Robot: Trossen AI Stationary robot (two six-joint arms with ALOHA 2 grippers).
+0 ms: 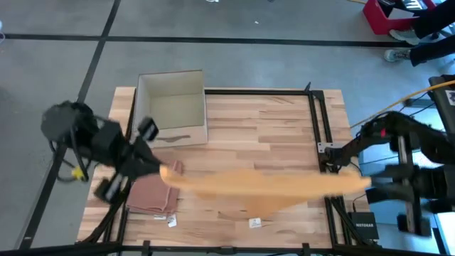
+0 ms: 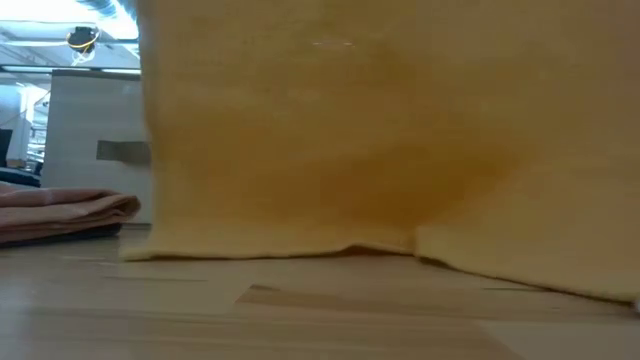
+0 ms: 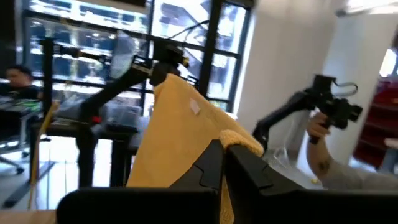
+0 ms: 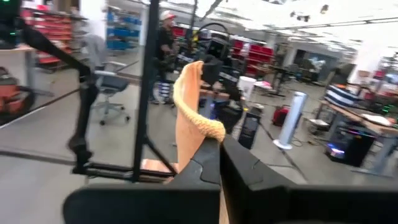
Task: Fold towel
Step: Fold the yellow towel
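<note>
High view, towel (image 1: 270, 186) stretched between 2 hands

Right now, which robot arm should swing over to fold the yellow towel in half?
Probably the left. Both jaws pinch the hanging yellow towel, but the left gripper sits over the table beside the pink towel; the right gripper is past the table's edge.

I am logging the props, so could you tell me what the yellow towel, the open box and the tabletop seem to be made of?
Yellow towel: soft cloth, probably terry; nubbly edge, sags between left gripper and right gripper.
Open box: likely cardboard; thin matte pale walls.
Tabletop: wood strips, smooth finish; visible grain and joints.
</note>
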